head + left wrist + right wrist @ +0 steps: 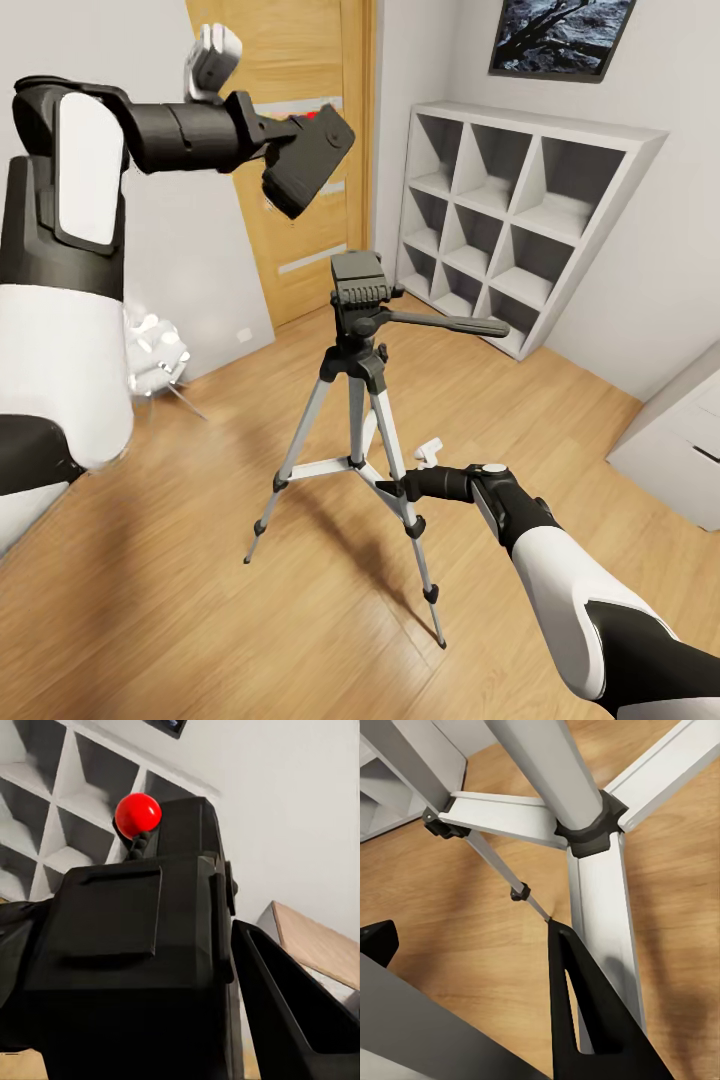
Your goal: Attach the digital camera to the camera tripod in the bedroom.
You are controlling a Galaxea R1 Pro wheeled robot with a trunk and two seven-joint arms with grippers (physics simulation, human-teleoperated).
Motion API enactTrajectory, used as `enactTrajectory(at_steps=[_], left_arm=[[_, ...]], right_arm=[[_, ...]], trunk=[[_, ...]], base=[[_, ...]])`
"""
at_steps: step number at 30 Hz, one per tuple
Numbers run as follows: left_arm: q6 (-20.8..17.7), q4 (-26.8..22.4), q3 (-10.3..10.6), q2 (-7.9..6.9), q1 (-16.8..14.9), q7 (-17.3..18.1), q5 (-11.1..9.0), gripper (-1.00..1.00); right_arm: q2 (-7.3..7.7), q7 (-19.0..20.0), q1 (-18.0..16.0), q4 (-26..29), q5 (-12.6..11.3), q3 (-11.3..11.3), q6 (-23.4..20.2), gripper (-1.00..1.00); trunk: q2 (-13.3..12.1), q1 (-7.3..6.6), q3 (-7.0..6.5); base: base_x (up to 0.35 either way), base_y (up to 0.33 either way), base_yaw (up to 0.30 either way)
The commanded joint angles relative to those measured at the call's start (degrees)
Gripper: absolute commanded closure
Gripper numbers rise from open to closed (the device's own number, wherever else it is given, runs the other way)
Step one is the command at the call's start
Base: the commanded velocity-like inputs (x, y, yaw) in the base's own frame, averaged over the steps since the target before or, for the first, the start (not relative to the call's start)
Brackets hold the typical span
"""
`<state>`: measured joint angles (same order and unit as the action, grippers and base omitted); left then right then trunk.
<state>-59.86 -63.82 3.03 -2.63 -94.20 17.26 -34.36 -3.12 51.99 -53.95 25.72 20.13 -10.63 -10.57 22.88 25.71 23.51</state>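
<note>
The black digital camera [310, 165] with its red dot [137, 814] is held high in the air, my left gripper [298, 148] shut on it. It hangs above and to the left of the camera tripod's black pan head [358, 282], apart from it. The camera tripod [352, 400] stands upright on the light wood floor, its long handle [450, 324] pointing right. My right gripper [395, 488] is low at the front right leg, by the silver spreader bars [585, 832]. Its fingers [585, 1020] stand open, with a silver leg [435, 1020] crossing close to the palm.
A white cube shelf [530, 220] stands against the far wall, right of a wooden door [300, 240]. A white cabinet [680, 440] is at the right edge, and a small white chair-like object [155, 360] is at the left. Open wood floor lies around the tripod.
</note>
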Motion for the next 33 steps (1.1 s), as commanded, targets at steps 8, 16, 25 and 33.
enactTrajectory(at_steps=[8,16,25,33], left_arm=[[-0.1,3.2,15.7,-0.68,-11.5,1.4,0.7,1.00],[-0.1,3.5,25.9,-0.69,-14.5,3.8,0.9,1.00],[-0.1,4.8,34.7,0.01,-14.7,4.5,0.6,1.00],[-0.1,7.0,34.9,0.17,-15.0,4.4,0.7,1.00]], right_arm=[[-0.05,-3.9,0.7,-0.5,3.1,0.0,-0.5,1.00],[-0.05,-4.0,0.7,-0.6,3.1,0.0,-0.5,1.00],[-0.05,-4.1,0.7,-0.5,3.2,0.0,-0.6,1.00],[-0.05,-4.2,0.7,-0.5,3.2,0.0,-0.6,1.00]], trunk=[[0.0,0.07,0.12],[0.0,0.07,0.12],[0.0,0.07,0.12],[0.0,0.07,0.12]], base=[[0.000,0.000,0.000],[0.000,0.000,0.000],[0.000,0.000,0.000],[0.000,0.000,0.000]])
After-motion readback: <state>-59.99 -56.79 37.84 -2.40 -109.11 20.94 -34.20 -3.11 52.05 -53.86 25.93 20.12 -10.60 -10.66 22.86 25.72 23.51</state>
